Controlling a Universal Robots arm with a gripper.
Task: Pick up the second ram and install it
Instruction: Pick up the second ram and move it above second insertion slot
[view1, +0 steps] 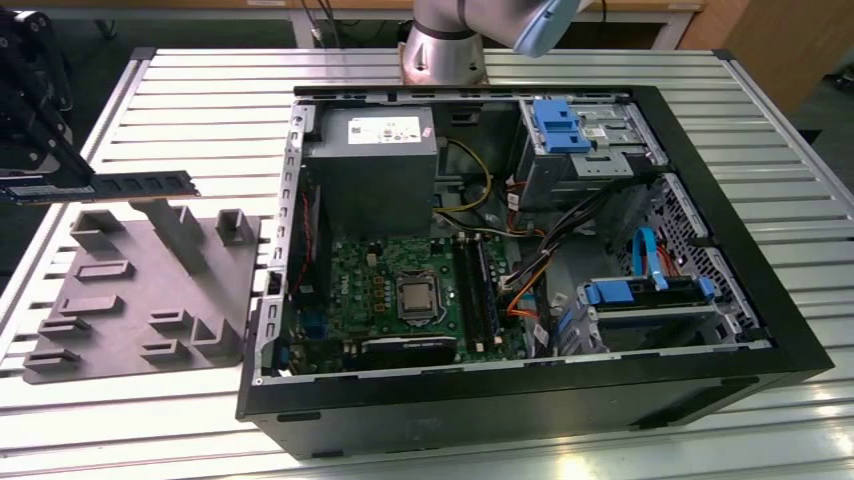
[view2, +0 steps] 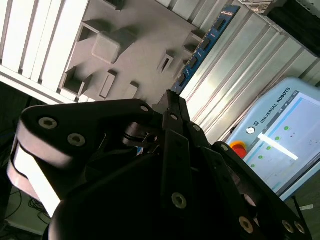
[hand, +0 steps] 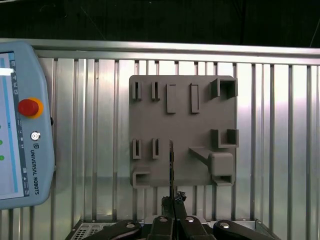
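The second ram is a long blue stick, held level in the air above the grey fixture plate at the exterior view's left. My black gripper is shut on it near its middle. In the first wrist view the ram shows edge-on, sticking out from the gripper over the fixture plate. In the second wrist view the ram runs away from the gripper. The motherboard's long black slots lie inside the open computer case, well to the exterior view's right.
The case holds a grey power supply, a processor socket, loose cables and blue drive brackets. A teach pendant lies on the slatted metal table beside the fixture plate. The arm's base stands behind the case.
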